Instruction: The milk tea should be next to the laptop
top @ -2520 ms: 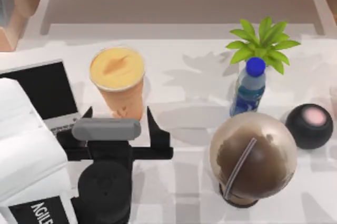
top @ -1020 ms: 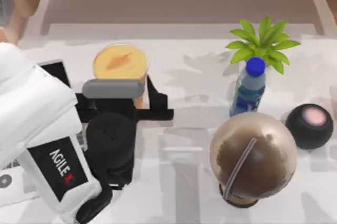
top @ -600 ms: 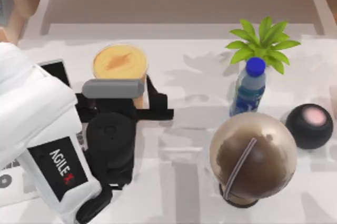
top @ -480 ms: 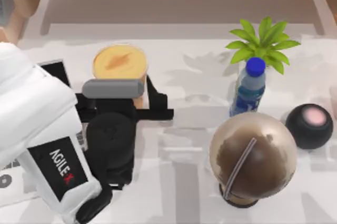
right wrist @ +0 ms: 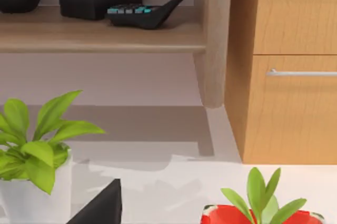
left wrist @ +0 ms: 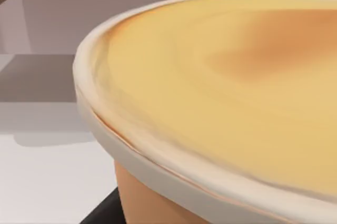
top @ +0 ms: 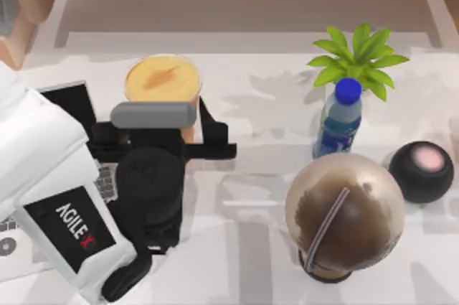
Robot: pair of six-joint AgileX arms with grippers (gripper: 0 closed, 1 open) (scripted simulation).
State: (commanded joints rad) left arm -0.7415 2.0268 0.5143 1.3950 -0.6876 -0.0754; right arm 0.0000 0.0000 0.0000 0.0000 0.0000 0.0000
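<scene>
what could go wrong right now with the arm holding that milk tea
The left gripper grips the milk tea just below its rim, so the tall cup could tilt or slip. The arm hangs over the laptop, so a careless move might knock its screen. The cup has no visible lid; tipping might spill it.

Left arm: white AgileX arm reaching in from the table's left edge, wrist pointed toward the far side.
Left gripper (top: 163,129): black fingers (top: 212,135) astride the milk tea (top: 162,84), closed on its sides.
Right arm: parked; a dark finger tip (right wrist: 101,205) is visible in the right wrist view.
</scene>
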